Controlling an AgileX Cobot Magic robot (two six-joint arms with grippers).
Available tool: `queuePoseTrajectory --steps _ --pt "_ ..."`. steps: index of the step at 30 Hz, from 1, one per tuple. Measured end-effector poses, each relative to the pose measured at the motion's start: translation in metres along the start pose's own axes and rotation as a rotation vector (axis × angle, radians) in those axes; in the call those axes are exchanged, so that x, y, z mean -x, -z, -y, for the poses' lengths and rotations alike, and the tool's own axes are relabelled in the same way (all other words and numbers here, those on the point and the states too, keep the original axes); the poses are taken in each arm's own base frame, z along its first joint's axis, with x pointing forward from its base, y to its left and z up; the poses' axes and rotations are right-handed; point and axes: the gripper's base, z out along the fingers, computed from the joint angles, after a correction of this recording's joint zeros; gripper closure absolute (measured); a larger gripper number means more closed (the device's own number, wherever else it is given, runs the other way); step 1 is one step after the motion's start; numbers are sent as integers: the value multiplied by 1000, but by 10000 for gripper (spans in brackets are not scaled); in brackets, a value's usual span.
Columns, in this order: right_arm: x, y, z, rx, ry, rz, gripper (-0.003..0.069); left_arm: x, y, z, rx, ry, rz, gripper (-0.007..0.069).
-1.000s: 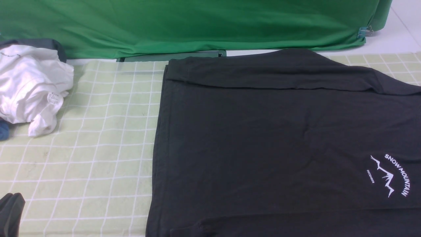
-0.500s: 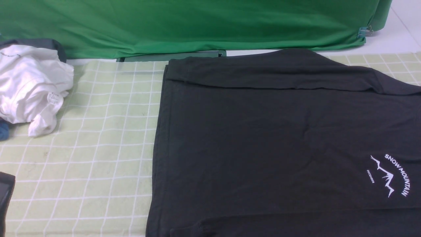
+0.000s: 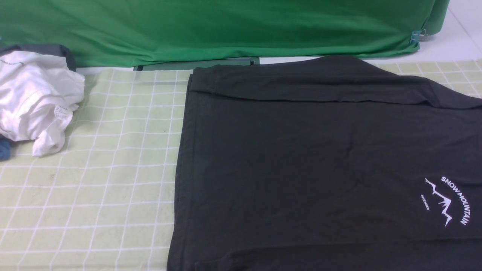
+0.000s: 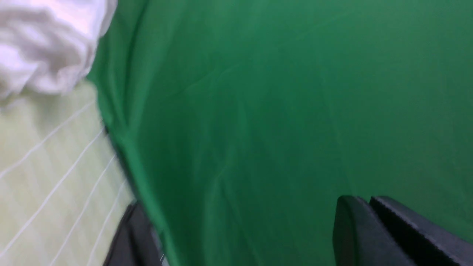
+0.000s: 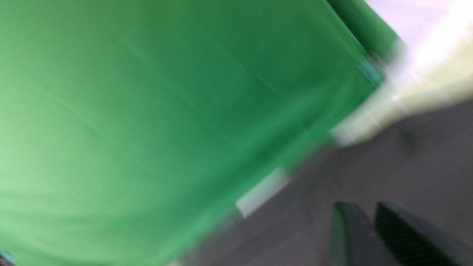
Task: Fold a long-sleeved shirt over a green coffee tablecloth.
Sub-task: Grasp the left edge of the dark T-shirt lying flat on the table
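Shirt (image 3: 301, 158), black and long-sleeved, lies spread over the pale green gridded tablecloth (image 3: 94, 180), filling the front view from its middle to 3 o'clock and running out of the picture at 3 and 6 o'clock. One long sleeve (image 3: 308, 88) lies across the body of the shirt along its 12 o'clock side, and another long strip of the black fabric crosses at 5 o'clock. Small creases mark the body near the middle, while the white mountain print (image 3: 446, 201) sits at 4 o'clock. The left gripper (image 4: 362, 197) has its fingers closed, tip against tip, with nothing seen between them; in its wrist view they stand against the green backdrop (image 4: 277, 111), and a blurred dark cloth, probably part of the shirt, shows well apart from the tips. The right gripper (image 5: 368, 205) has its fingers close together, only a narrow dark strip showing between the blurred tips, so I cannot tell whether they are fully shut. The shirt fills the space behind those right fingers, but they do not touch it. Toward 10 o'clock in the front view, a crumpled white garment (image 3: 37, 94) with a small label rests over darker cloth, with a bit of blue cloth (image 3: 4, 149) at 9 o'clock. The backdrop hangs across 12 o'clock, and a clip (image 3: 418, 36) grips its edge at 2 o'clock.
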Motion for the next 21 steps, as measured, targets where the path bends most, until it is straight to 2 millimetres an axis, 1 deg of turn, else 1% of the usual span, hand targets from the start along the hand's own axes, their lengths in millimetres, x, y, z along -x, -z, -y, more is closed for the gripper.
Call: queuePoseTrajectory --steps 1,2,4,5,6,7,8,9,10,11,12,13,14,16,18,19,21 --pt "21 3 -17 60 79 70 639 5 0 12 -55 -34 32 589" --pt "40 8 -33 99 149 121 655 11 1 27 -110 -54 58 589" --pt "68 13 -56 122 263 155 662 21 3 57 -192 -93 85 589" --pt "75 15 -62 129 291 170 662 22 3 60 -198 -108 85 589" --pt "90 15 -75 104 382 119 664 28 2 84 -223 -163 73 589" --pt "109 16 -92 81 491 63 664 32 -2 107 -203 -238 28 589" --pt "112 12 -95 48 539 -21 664 34 -6 118 -182 -280 0 589" --pt "123 11 -104 26 592 -86 664 33 -11 125 -112 -330 -70 589" --pt "129 5 -108 -29 673 -222 664 31 -20 134 -10 -415 -178 589" --pt "131 3 -109 -47 684 -271 664 31 -21 135 9 -433 -199 589" --pt "133 -3 -109 -99 736 -394 664 28 -30 139 98 -519 -318 589" --pt "133 -11 -105 -165 783 -545 664 20 -40 140 203 -630 -519 589" --pt "131 -18 -101 -215 797 -653 664 14 -47 140 252 -693 -674 589" --pt "123 -32 -92 -287 780 -805 664 -4 -61 134 284 -757 -1020 589" --pt "114 -41 -87 -305 763 -887 664 -18 -73 126 257 -726 -1215 589" --pt "109 -46 -84 -307 751 -925 662 -24 -76 122 226 -700 -1287 589" --pt "95 -53 -76 -308 727 -1002 662 -36 -86 109 203 -635 -1387 589"
